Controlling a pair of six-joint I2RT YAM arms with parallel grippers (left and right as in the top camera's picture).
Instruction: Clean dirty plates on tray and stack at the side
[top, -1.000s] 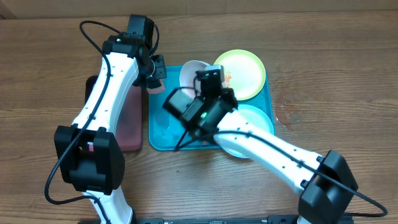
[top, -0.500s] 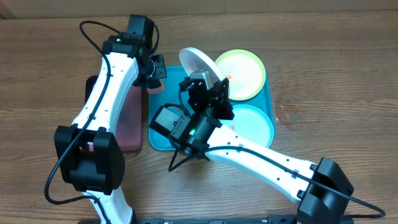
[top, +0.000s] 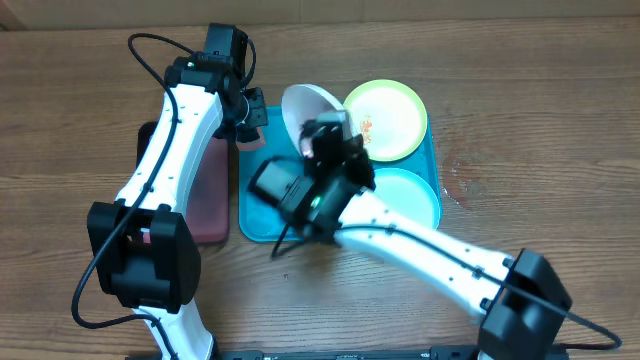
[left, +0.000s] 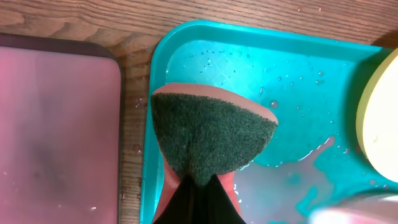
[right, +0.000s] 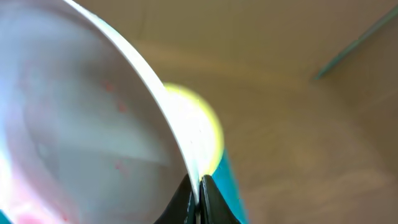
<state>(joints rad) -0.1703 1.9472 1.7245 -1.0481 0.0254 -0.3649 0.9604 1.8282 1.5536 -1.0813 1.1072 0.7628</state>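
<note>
White plate (top: 306, 108) tipped up on edge above the far left part of the turquoise tray (top: 256, 222), rim pinched between the closed fingers of the right tool (right: 199, 186). Faint red specks and a pinkish smear on its inner face in the right wrist view.

Yellow-green plate (top: 392, 118) flat at the tray's far right corner, overhanging the far rim, with a red smear near its left edge. Pale mint-blue plate (top: 412, 196) flat at the near right corner, partly under the right arm.

Left tool (left: 199, 186) clamped on a sponge (left: 211, 134), green scouring face toward the wrist camera, pink body behind, over the tray's far left corner. Held clear above the tray floor, not touching it.

Water drops and a milky pink puddle (left: 280, 180) on the tray floor near the sponge.

Black-rimmed pinkish tray (top: 208, 195) on the bench (top: 540, 120), just beside the turquoise tray's left side.
</note>
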